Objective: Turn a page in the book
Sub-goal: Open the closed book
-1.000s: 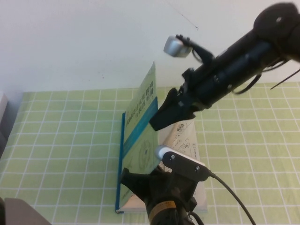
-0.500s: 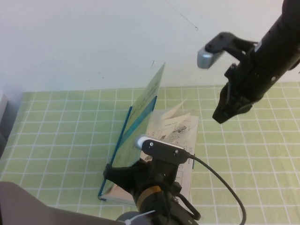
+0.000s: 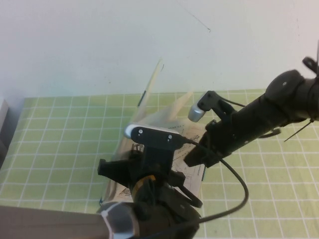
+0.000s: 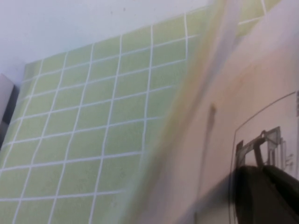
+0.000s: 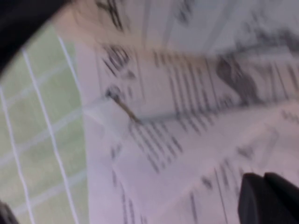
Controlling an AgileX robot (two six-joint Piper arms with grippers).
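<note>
The right gripper is at the end of a black arm reaching in from the right, its fingers pressed together with nothing visibly pinched between them, the tip low over the printed right-hand pages. Its wrist camera sees those pages close beneath, covered in blurred text and diagrams, with a dark fingertip at the corner of the picture. Just beside this gripper, toward the other arm, several loose leaves of the book fan upward in a blur, and the page to be turned seems to be one of them, though which one cannot be told. Beyond the leaves the book's cover stands nearly upright. The left gripper sits close in front of the camera, against the lower edge of the book on the cover side; its fingers are closed. Its wrist camera shows a pale leaf with a line drawing right against it, and green checked tablecloth beyond. The risk, as a judgement: with the right fingers closed on nothing, the fanned leaves are unrestrained and may fall back, or several may go over at once; pressing down on them could crease the paper or slide the book on the cloth.
</note>
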